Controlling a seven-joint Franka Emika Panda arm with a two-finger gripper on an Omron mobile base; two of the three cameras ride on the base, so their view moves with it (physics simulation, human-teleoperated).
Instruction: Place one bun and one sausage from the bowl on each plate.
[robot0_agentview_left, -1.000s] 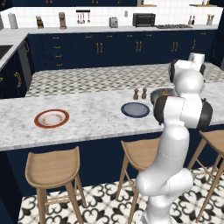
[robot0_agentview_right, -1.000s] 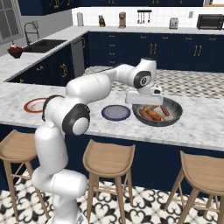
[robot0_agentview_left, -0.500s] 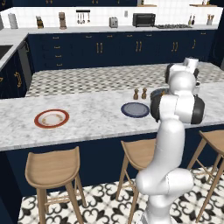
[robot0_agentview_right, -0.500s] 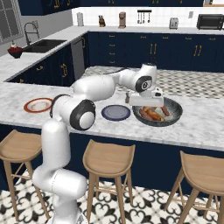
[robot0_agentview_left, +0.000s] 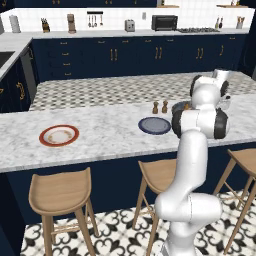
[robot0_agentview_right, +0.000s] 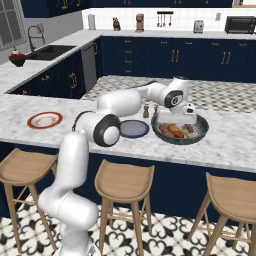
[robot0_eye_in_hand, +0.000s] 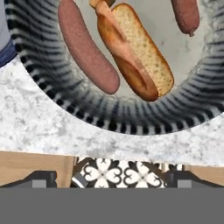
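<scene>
The dark striped bowl (robot0_eye_in_hand: 131, 119) holds a split orange-brown bun (robot0_eye_in_hand: 136, 52), a long reddish sausage (robot0_eye_in_hand: 85, 50) beside it and a second sausage (robot0_eye_in_hand: 186, 15) at the top edge. My gripper (robot0_eye_in_hand: 116, 181) is open above the bowl's near rim, its fingertips (robot0_eye_in_hand: 39, 178) wide apart with nothing between them. In the right base view the gripper (robot0_agentview_right: 188, 119) hangs over the bowl (robot0_agentview_right: 180, 142). The blue-rimmed plate (robot0_agentview_right: 134, 128) lies just left of the bowl. The orange-rimmed plate (robot0_agentview_right: 45, 120) sits far left on the counter.
Two small brown shakers (robot0_agentview_right: 146, 111) stand behind the blue plate. Wooden stools (robot0_agentview_right: 122, 182) line the counter's front. In the left base view my own arm covers most of the bowl (robot0_agentview_left: 178, 106); the blue plate (robot0_agentview_left: 155, 125) and the orange plate (robot0_agentview_left: 59, 135) are visible.
The hand has come down and shifted slightly right, from above the bowl's back edge to low over its contents. Plates and bowl have not moved.
</scene>
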